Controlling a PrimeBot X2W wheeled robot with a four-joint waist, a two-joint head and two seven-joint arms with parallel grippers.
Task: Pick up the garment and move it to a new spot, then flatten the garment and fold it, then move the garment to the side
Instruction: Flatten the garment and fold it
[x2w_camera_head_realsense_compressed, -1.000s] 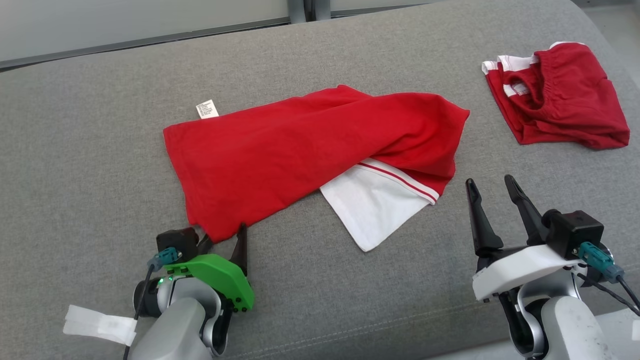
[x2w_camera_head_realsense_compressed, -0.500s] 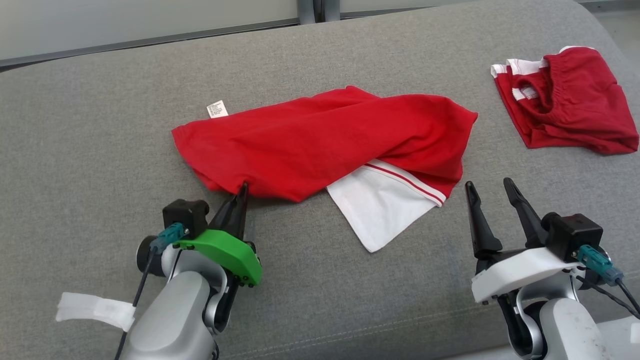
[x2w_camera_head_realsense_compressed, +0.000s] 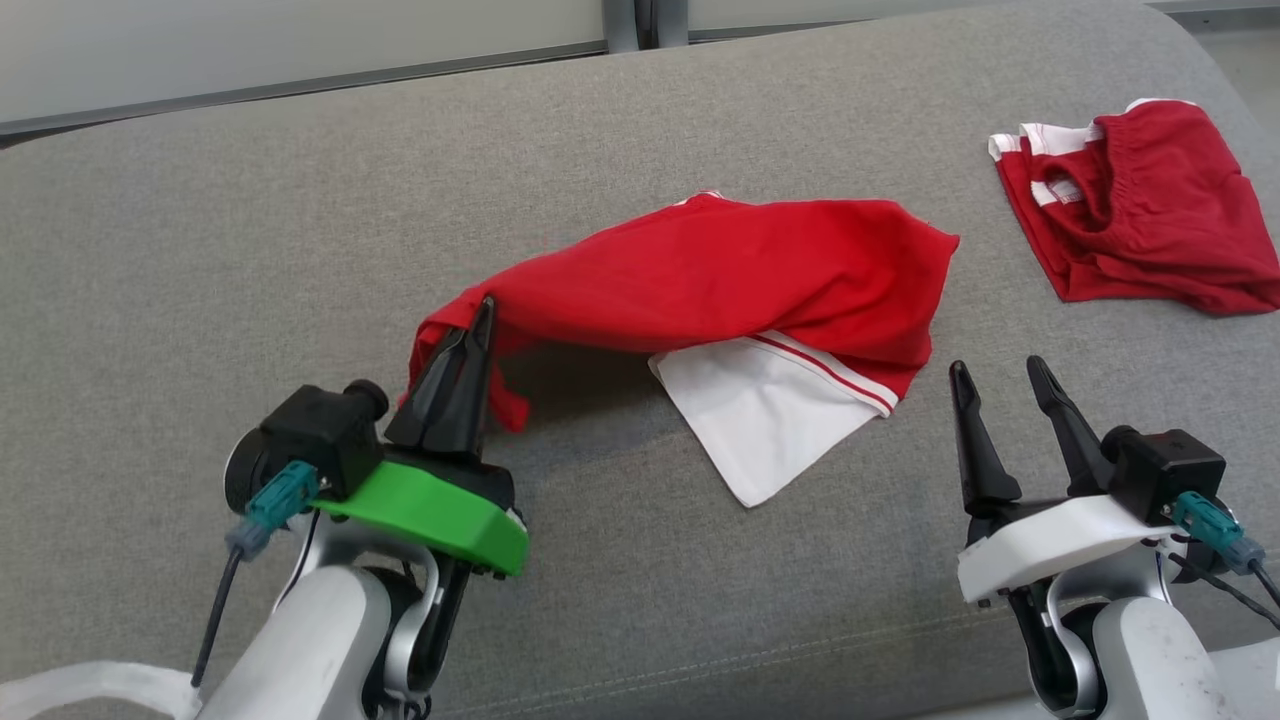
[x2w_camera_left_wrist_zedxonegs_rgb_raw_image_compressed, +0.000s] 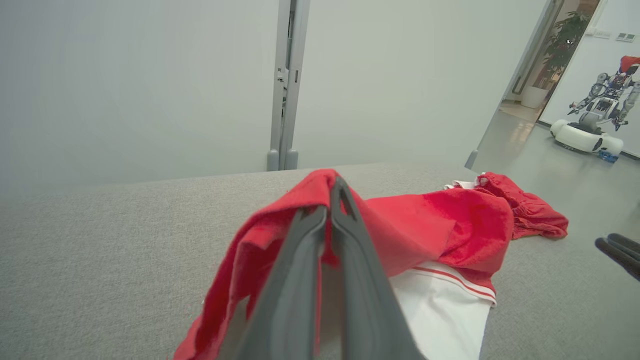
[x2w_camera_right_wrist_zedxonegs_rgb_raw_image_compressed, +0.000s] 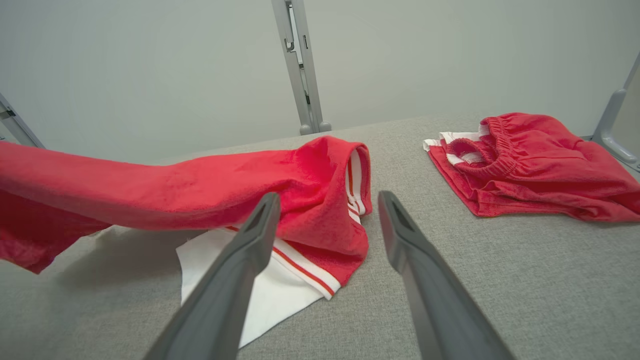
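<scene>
Wide grey upholstered surface (x2w_camera_head_realsense_compressed: 200, 250) stretching across the scene, and the red garment (x2w_camera_head_realsense_compressed: 720, 280) sits right in the middle of it. Its right end lies on the fabric, with a white panel (x2w_camera_head_realsense_compressed: 760, 420) edged in red stripes poking out on the near side. Its left end is up off the surface, sagging like a bridge, with a shadow underneath.

Far right, a second piece: red shorts (x2w_camera_head_realsense_compressed: 1150, 220) with an elastic waistband and white trim, lying in a heap well apart from the garment.

Now the left pincer (x2w_camera_head_realsense_compressed: 484, 318), near left: fingers pressed tight together, pinching the garment's raised left edge, and red cloth drapes down on both sides of them in the left wrist view.

The right pincer (x2w_camera_head_realsense_compressed: 998, 368), near right: fingers spread wide, nothing between them, touching no cloth. It sits just on the near side of the garment's right end, pointing towards the far edge.
</scene>
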